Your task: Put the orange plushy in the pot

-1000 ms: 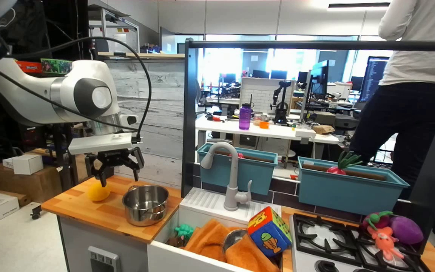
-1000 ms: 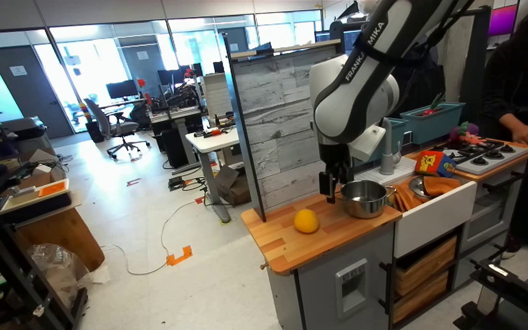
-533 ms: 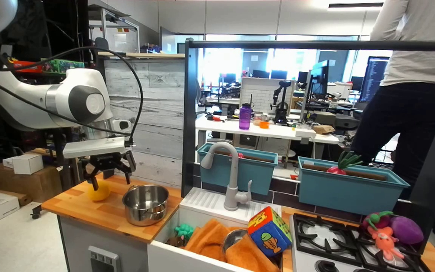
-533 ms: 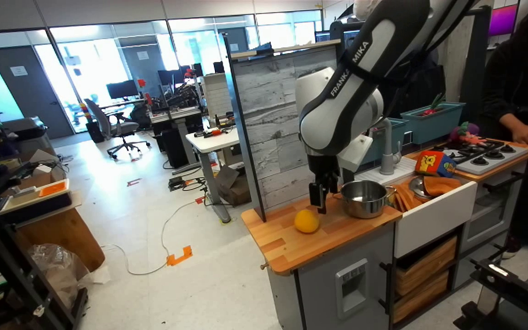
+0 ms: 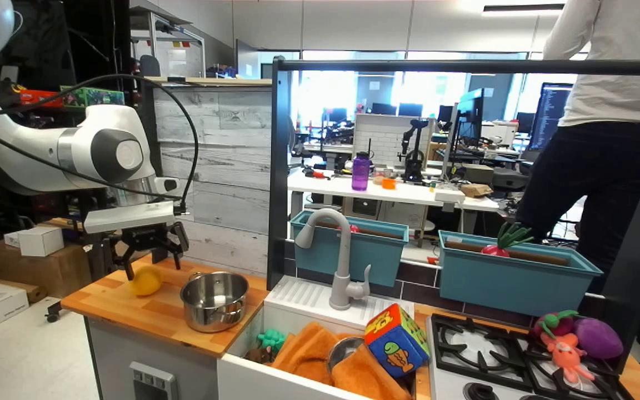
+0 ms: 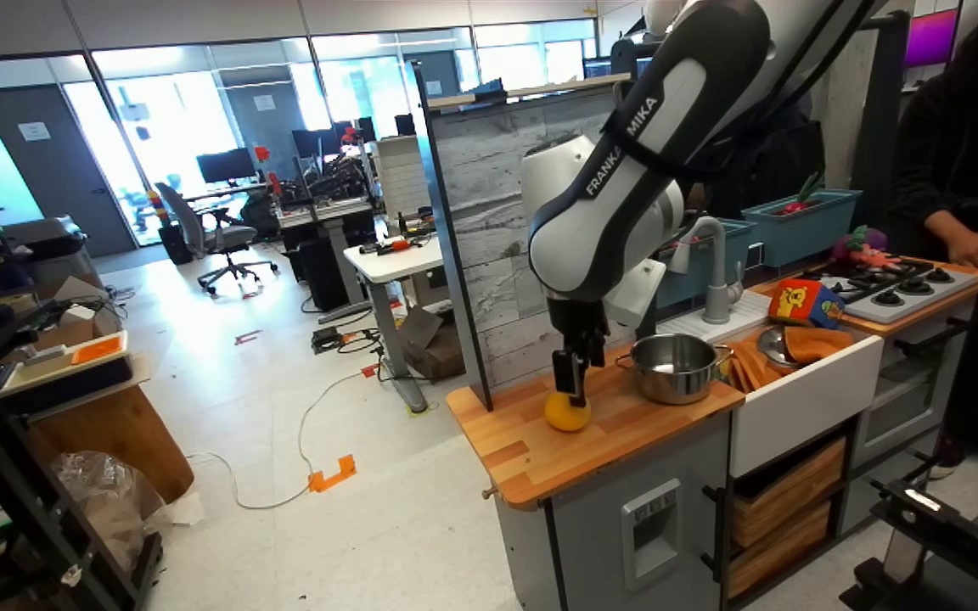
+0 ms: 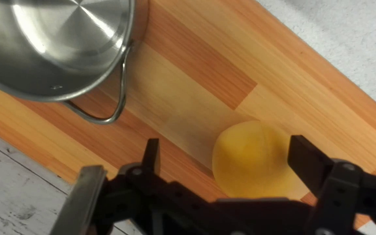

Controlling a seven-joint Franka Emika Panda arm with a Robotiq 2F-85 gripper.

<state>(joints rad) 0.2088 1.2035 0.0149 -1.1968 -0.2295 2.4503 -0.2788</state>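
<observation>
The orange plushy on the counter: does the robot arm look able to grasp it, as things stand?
Probably yes: the gripper is open over the orange plushy, and the pot stands apart, leaving the way free. In the wrist view the plushy looks nearer one finger, so slight centring may help.

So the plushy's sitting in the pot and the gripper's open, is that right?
Not quite: the plushy isn't in the pot; the wrist view shows it on the counter, apart from the pot. The gripper is open, as you said.
</observation>
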